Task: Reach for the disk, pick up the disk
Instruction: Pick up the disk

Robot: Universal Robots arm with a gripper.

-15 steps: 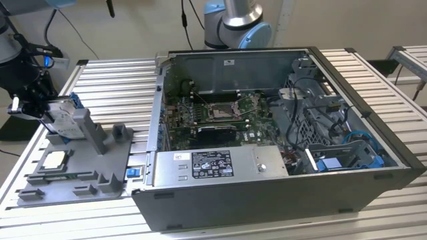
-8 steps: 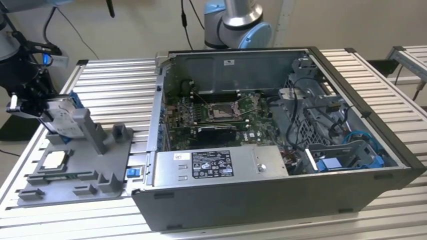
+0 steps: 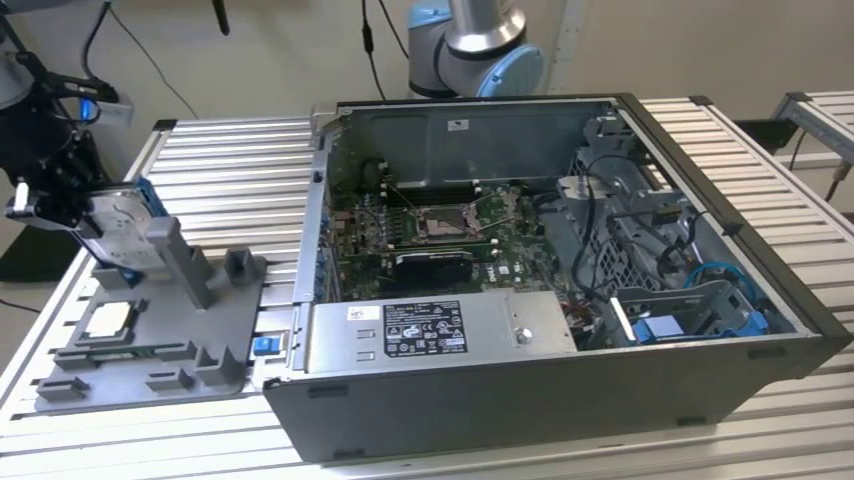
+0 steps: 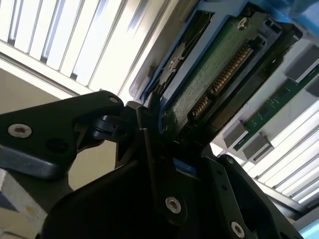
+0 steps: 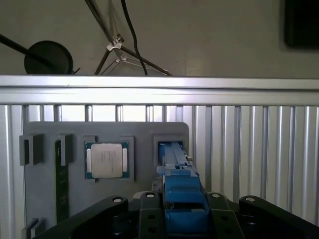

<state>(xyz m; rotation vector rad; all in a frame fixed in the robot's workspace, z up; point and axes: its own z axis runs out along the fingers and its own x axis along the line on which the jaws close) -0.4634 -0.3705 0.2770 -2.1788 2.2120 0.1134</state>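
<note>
Gripper (image 5: 182,219) held disk (image 3: 116,218) clamped, nine o'clock of case (image 3: 534,400); pick-up step, lift likely needed straight pull off fixture (image 3: 174,340).

A slatted aluminium table (image 3: 220,150) stands before a plain pale wall (image 3: 267,55), and thin black cables (image 3: 363,35) hang down that wall behind the table's far edge. Just apart from the table on the exterior view's right is the corner of a second slatted table (image 3: 825,105), and below the table's edge on the exterior view's left a strip of pale floor (image 3: 14,325) shows. The light is soft and even, with bright glare on the table's slats in the second wrist view.
</note>
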